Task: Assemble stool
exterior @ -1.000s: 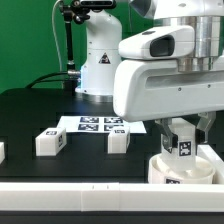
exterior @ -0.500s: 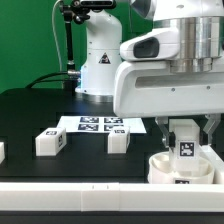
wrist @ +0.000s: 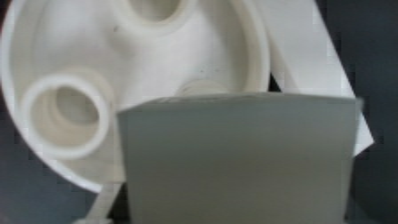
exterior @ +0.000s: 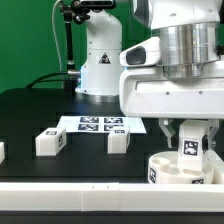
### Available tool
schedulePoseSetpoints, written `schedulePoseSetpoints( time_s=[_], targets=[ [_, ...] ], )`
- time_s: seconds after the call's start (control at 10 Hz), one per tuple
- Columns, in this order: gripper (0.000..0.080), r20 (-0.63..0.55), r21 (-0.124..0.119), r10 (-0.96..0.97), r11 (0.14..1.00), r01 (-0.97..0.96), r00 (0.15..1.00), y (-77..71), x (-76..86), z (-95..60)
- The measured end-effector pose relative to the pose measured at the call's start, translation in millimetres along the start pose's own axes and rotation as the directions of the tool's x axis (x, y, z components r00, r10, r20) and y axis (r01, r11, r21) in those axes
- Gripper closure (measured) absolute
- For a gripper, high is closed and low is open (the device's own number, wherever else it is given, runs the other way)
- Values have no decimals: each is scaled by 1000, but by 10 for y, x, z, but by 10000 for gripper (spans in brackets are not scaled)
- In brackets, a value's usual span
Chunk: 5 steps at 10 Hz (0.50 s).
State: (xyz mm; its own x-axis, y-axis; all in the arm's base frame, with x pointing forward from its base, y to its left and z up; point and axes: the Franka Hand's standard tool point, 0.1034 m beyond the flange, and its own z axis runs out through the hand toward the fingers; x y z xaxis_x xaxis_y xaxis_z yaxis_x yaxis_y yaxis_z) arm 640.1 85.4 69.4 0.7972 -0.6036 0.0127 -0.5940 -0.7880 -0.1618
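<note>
Two spare legs [exterior: 118, 142] lie on the table [exterior: 25, 115], well apart from the gripper [exterior: 190, 138] toward the exterior view's left, just in front of the marker board [exterior: 100, 123]. The gripper itself is clamped on a third leg [exterior: 190, 150], a finger down each side and the tagged face showing between them. Directly beneath it sits the seat [exterior: 178, 172]. The held leg stands upright in a socket inside the seat's rim. In the wrist view the leg [wrist: 240, 160] fills the foreground as a grey slab, with the seat [wrist: 107, 70] behind it and a round socket [wrist: 75, 110] close beside the leg's edge.

These parts look like stiff, light plastic, smooth enough to slip or twist in a weak pinch. I'd judge the flat side faces near the leg's middle the right place to hold, as the gripper does here. The seat is low and appears to rest loose on the table, so it looks likely to scoot if pushed off-centre.

The arm stands over the work with its wrist pointing straight down, the hand vertical above the seat.
</note>
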Motion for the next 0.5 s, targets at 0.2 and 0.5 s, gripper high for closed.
schedulePoseSetpoints(
  time_s=[0.2,0.5],
  targets=[
    [456,17,11,155,988,-156,988,-24,-26,2],
    [456,48,18,411,911,-412,911,-87,-112,39]
  ],
)
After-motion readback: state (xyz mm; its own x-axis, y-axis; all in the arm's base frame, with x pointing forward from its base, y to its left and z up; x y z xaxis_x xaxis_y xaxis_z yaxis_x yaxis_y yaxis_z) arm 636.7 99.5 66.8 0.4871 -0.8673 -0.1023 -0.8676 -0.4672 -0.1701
